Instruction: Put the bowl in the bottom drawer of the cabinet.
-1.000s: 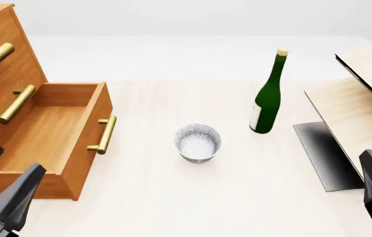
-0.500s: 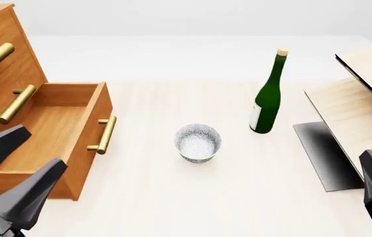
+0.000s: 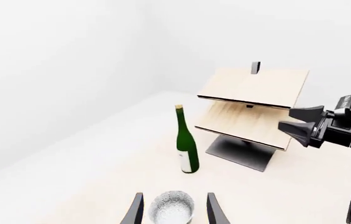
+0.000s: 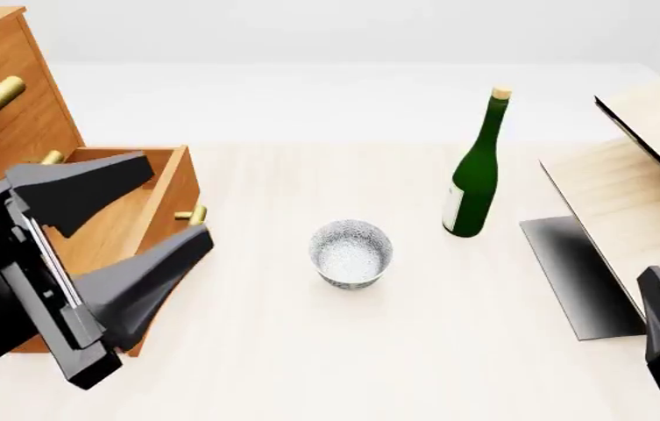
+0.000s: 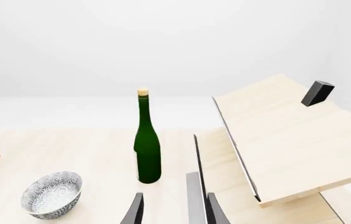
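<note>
My left gripper (image 4: 148, 210) is up in front of the cabinet (image 4: 3, 105), fingers spread wide and empty, pointing toward the table's middle; in its wrist view both fingertips (image 3: 133, 212) flank the bowl (image 4: 351, 253), but there's a clear gap to it in the front view. My right gripper (image 5: 172, 210) sits low at the near right edge by the pale wood-and-black unit (image 4: 645, 175); fingers parted, holding nothing. The bowl stands upright on the surface (image 4: 306, 351), mouth up, round so no long axis, small, white with fine blue-grey speckle, narrow foot. It's mid-table, between the bottom drawer (image 4: 131, 197) and the green bottle (image 4: 475, 167), apart from both. The drawer is pulled out, inside partly hidden by my left arm.
</note>
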Robot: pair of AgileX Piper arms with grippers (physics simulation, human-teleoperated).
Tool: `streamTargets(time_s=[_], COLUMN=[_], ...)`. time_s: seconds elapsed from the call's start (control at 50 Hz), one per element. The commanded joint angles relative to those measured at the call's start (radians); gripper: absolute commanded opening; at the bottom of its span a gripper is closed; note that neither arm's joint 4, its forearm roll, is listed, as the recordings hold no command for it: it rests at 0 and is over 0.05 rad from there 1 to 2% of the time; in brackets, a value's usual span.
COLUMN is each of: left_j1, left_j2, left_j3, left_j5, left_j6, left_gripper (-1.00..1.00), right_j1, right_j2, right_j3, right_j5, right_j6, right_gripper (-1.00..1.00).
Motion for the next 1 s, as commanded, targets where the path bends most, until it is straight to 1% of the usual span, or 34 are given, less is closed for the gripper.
streamTargets(time_s=[0.02, 0.04, 0.06, 0.08, 0.16, 0.18, 0.26, 0.32, 0.38, 0.42, 0.44, 0.48, 0.5, 0.52, 0.56, 0.58, 0.66, 0.76, 0.8, 0.82, 0.84, 0.98, 1.0], left_j1=[-0.104, -0.109, -0.109, -0.093, -0.105, -0.097, -0.093, -0.108, -0.107, -0.111, -0.107, -0.087, -0.074, -0.072, -0.071, -0.074, -0.07, -0.054, -0.047, -0.046, -0.04, -0.033, -0.029], left_j2=[0.134, 0.136, 0.136, 0.151, 0.17, 0.177, 0.226, 0.258, 0.287, 0.311, 0.344, 0.376, 0.392, 0.433, 0.439, 0.451, 0.512, 0.552, 0.569, 0.575, 0.602, 0.641, 0.658], left_j3=[-0.165, -0.173, -0.173, -0.18, -0.212, -0.228, -0.263, -0.285, -0.307, -0.321, -0.334, -0.362, -0.377, -0.397, -0.424, -0.441, -0.489, -0.533, -0.555, -0.564, -0.584, -0.634, -0.645], left_j5=[0.051, 0.054, 0.054, 0.051, 0.065, 0.072, 0.082, 0.084, 0.083, 0.082, 0.09, 0.111, 0.117, 0.126, 0.143, 0.155, 0.184, 0.224, 0.248, 0.258, 0.285, 0.333, 0.343], left_j6=[0.026, 0.005, 0.005, -0.011, -0.015, -0.059, -0.053, -0.062, -0.05, -0.06, -0.057, -0.082, -0.128, -0.081, -0.107, -0.09, -0.084, -0.087, -0.075, -0.081, -0.072, -0.08, -0.092], left_gripper=[1.0, 1.0, 1.0, 1.0, 1.0, 1.0, 1.0, 1.0, 1.0, 1.0, 1.0, 1.0, 1.0, 1.0, 1.0, 1.0, 1.0, 1.0, 1.0, 1.0, 1.0, 1.0, 1.0], right_j1=[0.0, 0.0, 0.0, 0.0, 0.0, 0.0, 0.0, 0.0, 0.0, 0.0, 0.0, 0.0, 0.0, 0.0, 0.0, 0.0, 0.0, 0.0, 0.0, 0.0, 0.0, 0.0, 0.0], right_j2=[0.0, 0.0, 0.0, 0.0, 0.0, 0.0, 0.0, 0.0, 0.0, 0.0, 0.0, 0.0, 0.0, 0.0, 0.0, 0.0, 0.0, 0.0, 0.0, 0.0, 0.0, 0.0, 0.0], right_j3=[0.0, 0.0, 0.0, 0.0, 0.0, 0.0, 0.0, 0.0, 0.0, 0.0, 0.0, 0.0, 0.0, 0.0, 0.0, 0.0, 0.0, 0.0, 0.0, 0.0, 0.0, 0.0, 0.0], right_j5=[0.0, 0.0, 0.0, 0.0, 0.0, 0.0, 0.0, 0.0, 0.0, 0.0, 0.0, 0.0, 0.0, 0.0, 0.0, 0.0, 0.0, 0.0, 0.0, 0.0, 0.0, 0.0, 0.0], right_j6=[0.0, 0.0, 0.0, 0.0, 0.0, 0.0, 0.0, 0.0, 0.0, 0.0, 0.0, 0.0, 0.0, 0.0, 0.0, 0.0, 0.0, 0.0, 0.0, 0.0, 0.0, 0.0, 0.0], right_gripper=[1.0, 1.0, 1.0, 1.0, 1.0, 1.0, 1.0, 1.0, 1.0, 1.0, 1.0, 1.0, 1.0, 1.0, 1.0, 1.0, 1.0, 1.0, 1.0, 1.0, 1.0, 1.0, 1.0])
